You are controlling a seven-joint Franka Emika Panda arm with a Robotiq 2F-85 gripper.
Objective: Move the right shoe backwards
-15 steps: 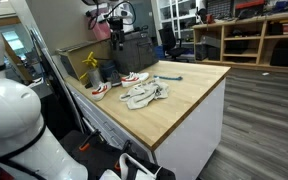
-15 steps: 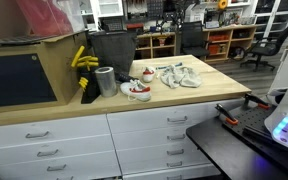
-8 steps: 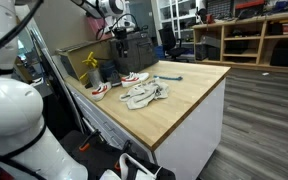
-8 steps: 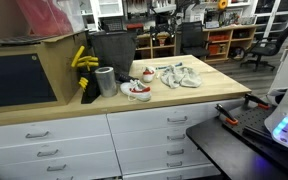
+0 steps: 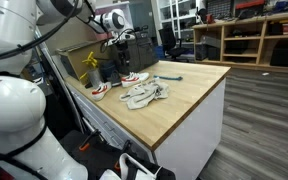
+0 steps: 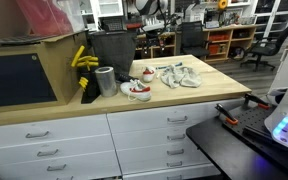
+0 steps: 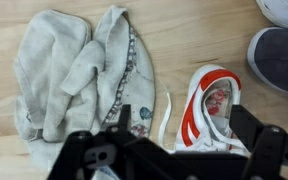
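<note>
Two white shoes with red stripes lie on the wooden countertop (image 5: 189,90). One shoe (image 5: 134,77) (image 6: 147,74) lies next to a crumpled cloth; the other shoe (image 5: 101,90) (image 6: 136,90) lies nearer the counter's edge. My gripper (image 5: 124,48) (image 6: 150,28) hangs above the shoes. In the wrist view a shoe (image 7: 209,105) lies directly below my open, empty gripper (image 7: 184,138), between the two fingers, with its opening facing up. No finger touches it.
A grey-white cloth (image 5: 144,95) (image 6: 179,76) (image 7: 79,75) lies beside the shoe. A grey cup (image 6: 105,80), a black bin (image 6: 111,48), yellow objects (image 6: 83,60) and a wooden box (image 6: 24,70) stand behind the shoes. A grey object (image 7: 279,55) lies at the wrist view's right edge.
The arm has swung further into view and the gripper has come down toward the shoes. The shoes and cloth have not moved.
</note>
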